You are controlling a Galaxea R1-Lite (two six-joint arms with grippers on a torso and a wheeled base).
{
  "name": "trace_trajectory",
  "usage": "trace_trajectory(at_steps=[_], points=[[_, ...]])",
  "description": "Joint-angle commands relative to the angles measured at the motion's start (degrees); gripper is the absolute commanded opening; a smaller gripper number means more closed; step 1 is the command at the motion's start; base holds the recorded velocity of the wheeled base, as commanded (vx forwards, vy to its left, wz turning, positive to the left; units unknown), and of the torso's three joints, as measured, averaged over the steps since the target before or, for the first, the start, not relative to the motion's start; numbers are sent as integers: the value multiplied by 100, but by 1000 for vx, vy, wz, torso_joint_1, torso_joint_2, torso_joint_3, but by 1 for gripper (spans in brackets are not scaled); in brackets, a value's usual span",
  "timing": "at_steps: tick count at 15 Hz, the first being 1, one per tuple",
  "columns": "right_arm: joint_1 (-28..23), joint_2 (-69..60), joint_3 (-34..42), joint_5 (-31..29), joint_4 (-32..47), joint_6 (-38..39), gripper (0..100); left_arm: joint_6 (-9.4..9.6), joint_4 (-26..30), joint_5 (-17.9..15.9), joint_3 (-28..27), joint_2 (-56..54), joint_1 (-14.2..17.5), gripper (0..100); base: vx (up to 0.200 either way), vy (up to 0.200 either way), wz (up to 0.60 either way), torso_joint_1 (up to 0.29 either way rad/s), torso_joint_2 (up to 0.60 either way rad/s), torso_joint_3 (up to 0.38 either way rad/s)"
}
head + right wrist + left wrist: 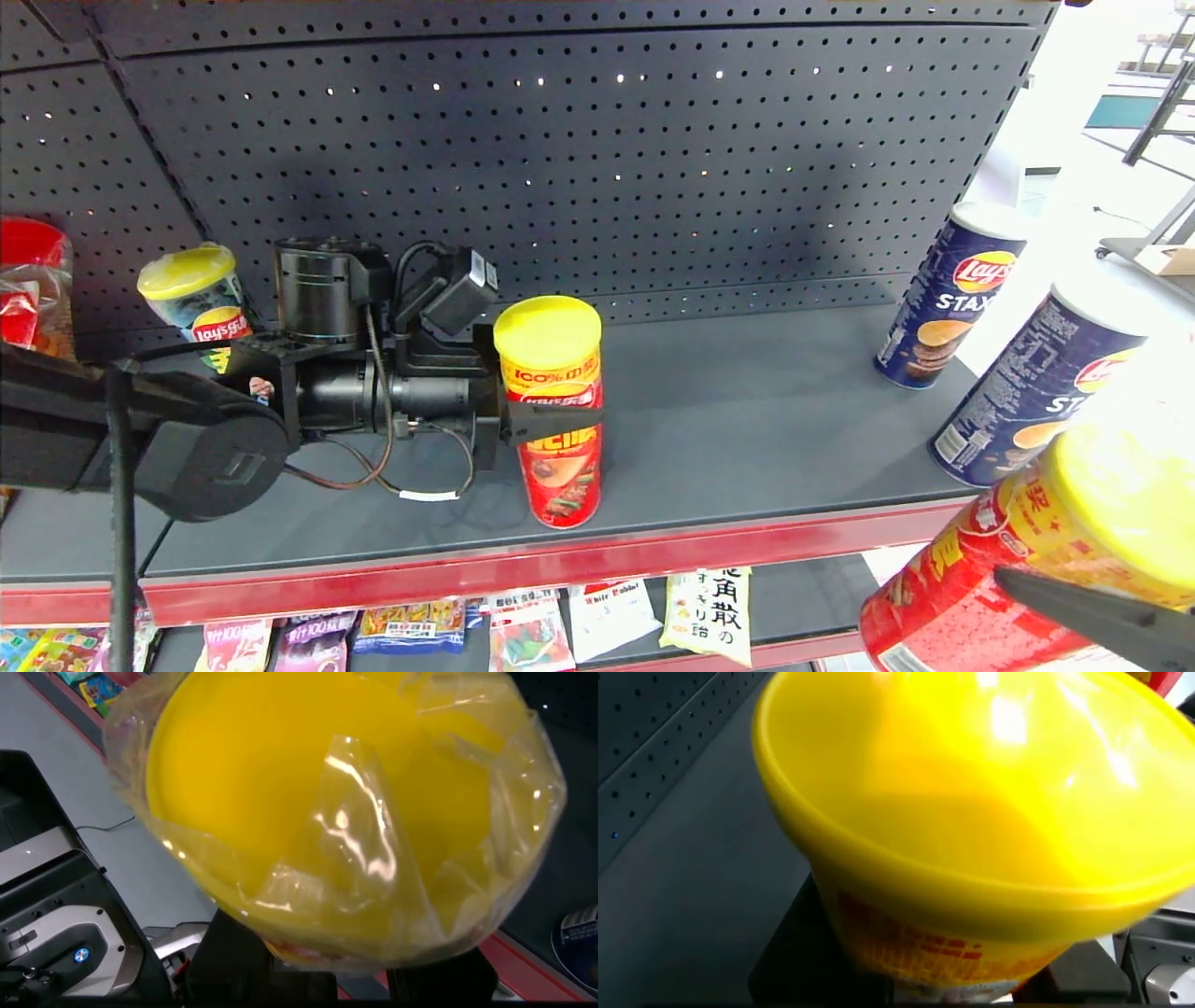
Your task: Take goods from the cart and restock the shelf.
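On the shelf (747, 420), two blue cans (948, 299) (1036, 392); left hand (555, 415), right hand (1083, 597) each clamp one red can (560, 476) (980, 579).

you face a dark pegboard panel (597, 168); to your right, bright pale floor (1083, 201) and a black metal frame (1158, 117).

Red cardboard chip tube w/ flat yellow plastic lid (560, 467) stands upright approx. mid-way along the dark grey metal shelf w/ red front lip (747, 420), near the front, clamped round its upper half by the left pincer (551, 415). Second red tube w/ clear-wrapped yellow lid (980, 579) sits tilted in the right pincer (327, 975), just off the shelf's front right corner. Two dark blue tubes w/ white lids (948, 299) stand at the shelf's right end. Yellow-lidded tube (198, 299) stands back left.
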Motion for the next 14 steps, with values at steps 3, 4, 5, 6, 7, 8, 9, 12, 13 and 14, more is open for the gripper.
trace_trajectory(at_steps=[3, 4, 5, 6, 7, 8, 9, 12, 13, 14], points=[[5, 18, -11, 1, 0, -3, 0, 34, -13, -73, -21, 104, 1, 0, 0, 0, 0, 0, 0, 0], [5, 18, -2, 1, 0, -3, 0, 34, -13, -117, 6, 95, 1, 0, 0, 0, 0, 0, 0, 0], [5, 35, -2, 1, 0, -3, 0, 25, -13, -152, 32, 77, 1, 0, 0, 0, 0, 0, 0, 0], [5, 35, -2, 1, 0, -3, 0, 25, -5, -161, 32, 77, 1, 0, 0, 0, 0, 0, 0, 0], [5, 44, -2, 1, 0, -3, 0, 17, 4, -196, 32, 86, 1, 0, 0, 0, 0, 0, 0, 0], [5, 53, -11, 1, 0, -3, 0, 17, 4, -249, 50, 95, 1, 0, 0, 0, 0, 0, 0, 0], [5, 53, -2, 1, 0, -3, 0, 8, 4, -302, 102, 86, 1, 0, 0, 0, 0, 0, 0, 0], [5, 53, -11, 1, 0, -3, 0, -27, 13, -337, 146, 69, -8, 0, 0, 0, 0, 0, 0, 0], [5, 53, -11, 1, -9, -3, 0, -45, 13, -337, 146, 60, -8, 0, 0, 0, 0, 0, 0, 0], [5, 53, -11, 1, -9, -3, 0, -71, 13, -337, 155, 60, -8, 0, 0, 0, 0, 0, 0, 0]])
